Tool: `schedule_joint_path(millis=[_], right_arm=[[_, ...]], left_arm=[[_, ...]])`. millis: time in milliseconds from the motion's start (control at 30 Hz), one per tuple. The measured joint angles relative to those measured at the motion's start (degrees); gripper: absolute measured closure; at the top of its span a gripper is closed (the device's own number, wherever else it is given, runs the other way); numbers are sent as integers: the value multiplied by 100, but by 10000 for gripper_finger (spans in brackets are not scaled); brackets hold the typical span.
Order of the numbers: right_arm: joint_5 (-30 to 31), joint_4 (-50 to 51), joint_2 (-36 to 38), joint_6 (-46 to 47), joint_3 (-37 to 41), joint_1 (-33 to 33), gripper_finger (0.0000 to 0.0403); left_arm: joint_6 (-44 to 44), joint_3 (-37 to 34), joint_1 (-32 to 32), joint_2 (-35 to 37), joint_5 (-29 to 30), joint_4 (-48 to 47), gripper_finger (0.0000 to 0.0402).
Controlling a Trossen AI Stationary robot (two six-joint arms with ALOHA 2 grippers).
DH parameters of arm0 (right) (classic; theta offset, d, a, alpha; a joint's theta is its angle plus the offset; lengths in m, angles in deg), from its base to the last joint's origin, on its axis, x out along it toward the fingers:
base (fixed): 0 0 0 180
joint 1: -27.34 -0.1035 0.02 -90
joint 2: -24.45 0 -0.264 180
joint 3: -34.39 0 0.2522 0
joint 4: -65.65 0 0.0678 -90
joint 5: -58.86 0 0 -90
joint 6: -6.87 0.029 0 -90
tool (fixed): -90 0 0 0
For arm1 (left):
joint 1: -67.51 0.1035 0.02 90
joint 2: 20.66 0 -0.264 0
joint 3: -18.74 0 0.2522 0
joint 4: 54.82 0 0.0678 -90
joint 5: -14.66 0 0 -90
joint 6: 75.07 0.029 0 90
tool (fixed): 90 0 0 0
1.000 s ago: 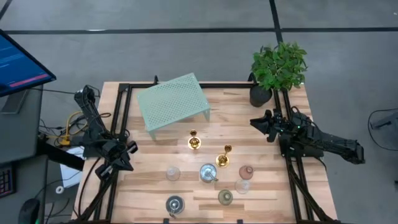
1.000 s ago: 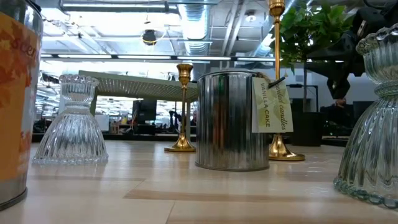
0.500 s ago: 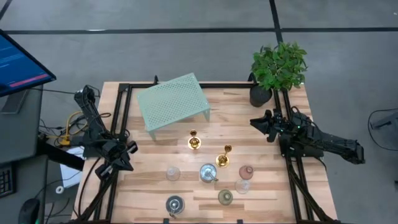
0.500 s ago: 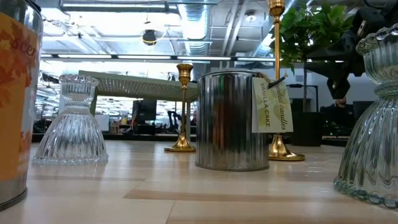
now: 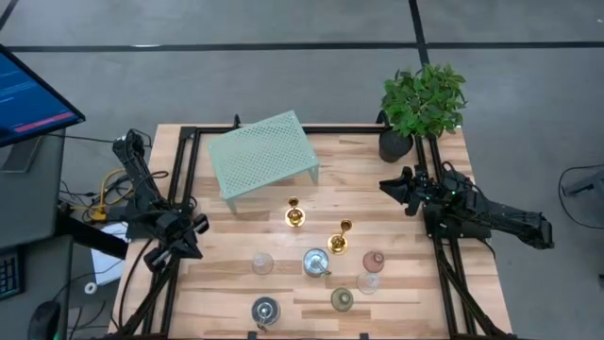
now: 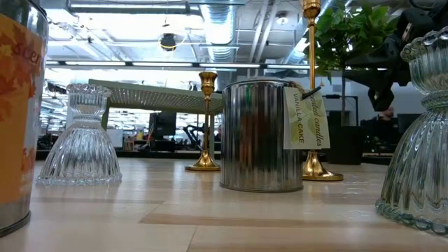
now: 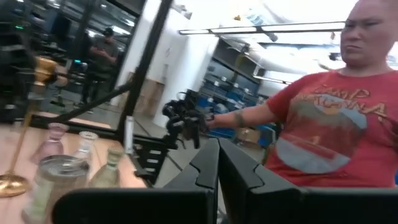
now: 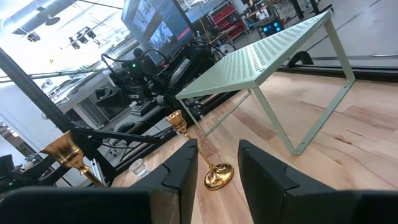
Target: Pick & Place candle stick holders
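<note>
On the pale planked wood surface (image 5: pixel 236 283), slim shiny gold candlesticks (image 5: pixel 294 216), a ribbed silvery tin (image 6: pixel 260 136) and fluted clear glass (image 6: pixel 79 140) stand. Left claw (image 5: pixel 195 229) together; right claw (image 8: pixel 214 163) apart, empty.

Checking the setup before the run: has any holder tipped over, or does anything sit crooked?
No holder has tipped; all stand upright. Only the mint-green rack sits askew, turned at an angle to the table edges.
</note>
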Motion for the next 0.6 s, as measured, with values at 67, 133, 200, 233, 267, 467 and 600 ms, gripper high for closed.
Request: schedule_joint_path(millis=[67,133,200,233,267,467,600], right_arm=[[0,-1,-1,0,-1,0,297],[23,-1,-2,-38,-1,1,297],[143,4,-2,-9,1,0,297],[158,1,-2,114,2,0,297],[157,-20,-2,312,5,0,297],[155,-367,-4,1289,20,0,297],[192,-409,-4,1465,20,0,297]], left_arm=[[-3,0,0,-1,392,52,394],[-3,0,0,1,819,73,394],[-3,0,0,-1,1056,80,394],[-3,0,0,-1,1129,88,394],[-3,0,0,-1,1175,107,394],[-4,0,0,-1,1451,188,394],[-5,0,0,-1,1770,184,394]])
